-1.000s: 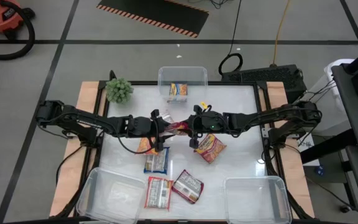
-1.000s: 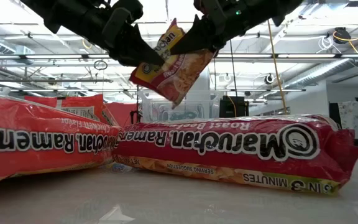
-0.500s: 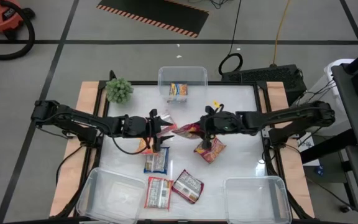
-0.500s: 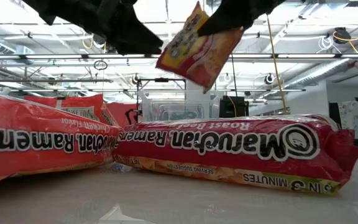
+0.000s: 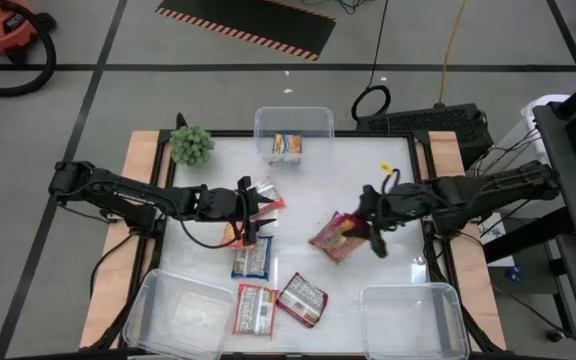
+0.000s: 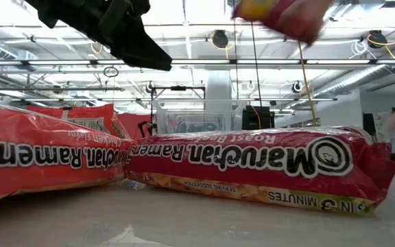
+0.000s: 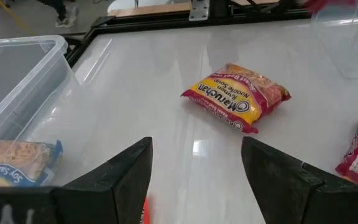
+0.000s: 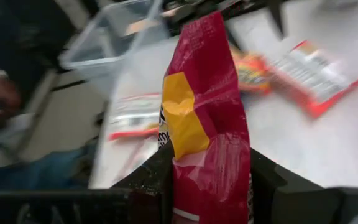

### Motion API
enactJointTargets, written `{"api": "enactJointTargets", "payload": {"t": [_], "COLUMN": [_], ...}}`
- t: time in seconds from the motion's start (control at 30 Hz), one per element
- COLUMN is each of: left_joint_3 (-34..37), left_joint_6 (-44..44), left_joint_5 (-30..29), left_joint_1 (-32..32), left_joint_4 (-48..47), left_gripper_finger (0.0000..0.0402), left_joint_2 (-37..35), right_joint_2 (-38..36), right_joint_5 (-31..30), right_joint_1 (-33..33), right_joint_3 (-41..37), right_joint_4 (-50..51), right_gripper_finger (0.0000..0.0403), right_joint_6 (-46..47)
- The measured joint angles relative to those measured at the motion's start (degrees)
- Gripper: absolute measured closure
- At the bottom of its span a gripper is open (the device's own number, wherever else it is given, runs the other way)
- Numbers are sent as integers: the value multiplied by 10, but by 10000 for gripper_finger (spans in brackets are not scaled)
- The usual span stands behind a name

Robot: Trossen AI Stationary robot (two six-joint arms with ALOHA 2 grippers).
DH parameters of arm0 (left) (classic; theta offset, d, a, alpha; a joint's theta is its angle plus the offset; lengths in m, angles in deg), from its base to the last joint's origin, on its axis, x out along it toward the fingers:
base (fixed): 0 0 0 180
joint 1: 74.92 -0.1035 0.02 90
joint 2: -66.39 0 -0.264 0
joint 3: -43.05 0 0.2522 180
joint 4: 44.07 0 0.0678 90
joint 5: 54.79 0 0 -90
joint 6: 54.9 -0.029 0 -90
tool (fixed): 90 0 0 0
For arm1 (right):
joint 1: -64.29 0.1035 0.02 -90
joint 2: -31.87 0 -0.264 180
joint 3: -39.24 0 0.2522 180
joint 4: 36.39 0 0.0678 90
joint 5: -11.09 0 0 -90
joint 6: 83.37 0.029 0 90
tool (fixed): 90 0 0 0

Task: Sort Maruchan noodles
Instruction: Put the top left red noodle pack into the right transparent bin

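Right gripper [image 8: 209, 186] is pinching a red-and-yellow noodle packet [image 8: 205, 124] above the table [image 5: 388, 170]. Left gripper [image 7: 196, 180] is hovering mid-table, fingers spread, holding nothing.

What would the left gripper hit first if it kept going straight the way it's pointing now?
Probably the yellow-and-red noodle packet lying on the white table ahead of the open left gripper; bare tabletop lies between them, though depth is hard to judge.
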Motion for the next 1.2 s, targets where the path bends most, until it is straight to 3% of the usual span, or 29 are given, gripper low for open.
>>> {"api": "enactJointTargets", "payload": {"t": [0.27,0.47,0.77,1.03,1.2], "left_joint_3": [0,0,0,0,0], "left_joint_6": [2,8,9,11,13], "left_joint_5": [0,0,0,0,0], "left_joint_1": [0,0,0,0,0], "left_joint_4": [0,-1,-8,-13,-13], "left_gripper_finger": [151,151,151,151,151], "left_joint_2": [0,0,0,0,0], "right_joint_2": [-74,-84,-51,5,31], "right_joint_5": [64,139,157,229,243], "right_joint_1": [40,60,104,149,165], "right_joint_3": [0,0,0,0,0], "right_joint_4": [76,76,105,91,95], "right_gripper_finger": [291,292,292,288,287], "right_joint_6": [114,177,253,312,317]}}
